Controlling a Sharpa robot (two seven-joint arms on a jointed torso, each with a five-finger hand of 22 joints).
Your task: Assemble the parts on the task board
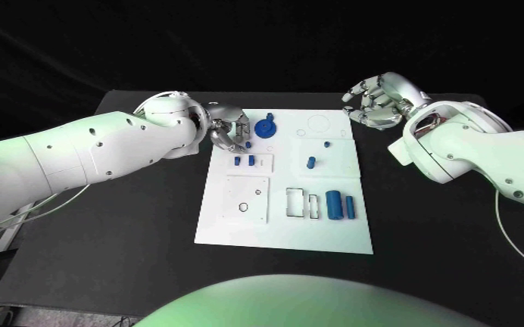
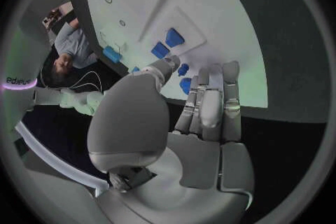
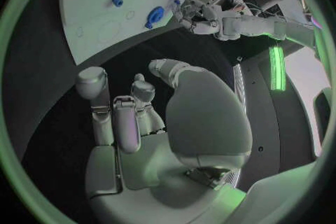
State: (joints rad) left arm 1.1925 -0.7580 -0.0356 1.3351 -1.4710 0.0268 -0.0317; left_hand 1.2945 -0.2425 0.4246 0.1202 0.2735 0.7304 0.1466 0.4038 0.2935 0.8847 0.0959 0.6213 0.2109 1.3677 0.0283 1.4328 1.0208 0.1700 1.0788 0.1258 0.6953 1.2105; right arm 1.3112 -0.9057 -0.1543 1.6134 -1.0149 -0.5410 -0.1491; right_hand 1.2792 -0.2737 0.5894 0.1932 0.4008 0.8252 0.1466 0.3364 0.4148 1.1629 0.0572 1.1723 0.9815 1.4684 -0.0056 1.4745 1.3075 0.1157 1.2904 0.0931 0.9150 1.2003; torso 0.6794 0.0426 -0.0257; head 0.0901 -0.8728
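Several blue parts (image 1: 334, 206), white task board (image 1: 328, 236), unlabelled

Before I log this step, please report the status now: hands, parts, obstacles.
Left hand open over board's far left edge, beside round blue part. Right hand open, off board. Nothing blocking.

White task board (image 1: 284, 225) on black worktop (image 1: 142, 236); blue parts (image 1: 334, 206) on the board; silver left hand (image 1: 227, 132) and right hand (image 1: 373, 100) on white arms.
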